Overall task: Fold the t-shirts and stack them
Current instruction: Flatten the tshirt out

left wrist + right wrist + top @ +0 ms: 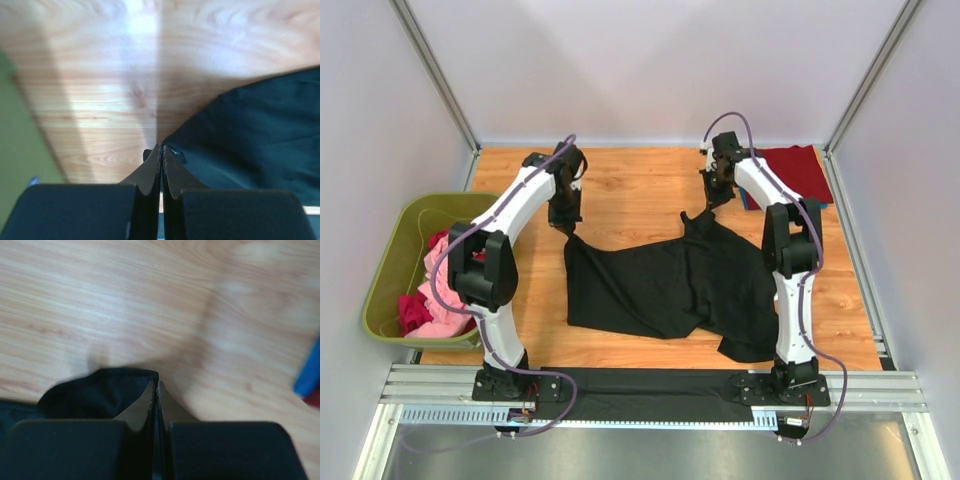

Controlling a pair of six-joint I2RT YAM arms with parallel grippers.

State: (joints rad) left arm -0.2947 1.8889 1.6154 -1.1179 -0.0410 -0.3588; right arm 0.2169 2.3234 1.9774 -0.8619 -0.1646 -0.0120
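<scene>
— What stood to the left of the left claw?
— A green bin, beside the edge of the wooden table and well apart from that claw.
— And beneath the claws?
— The table's pale, grained boards. White walls rose beyond the right claw. A black strip lay between metal rails, well back on the base side.

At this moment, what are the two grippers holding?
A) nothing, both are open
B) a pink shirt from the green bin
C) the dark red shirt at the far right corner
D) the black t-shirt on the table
D: the left gripper and the right gripper are each shut on a far corner of the black t-shirt, the rest of which lies spread on the wooden table.
</scene>
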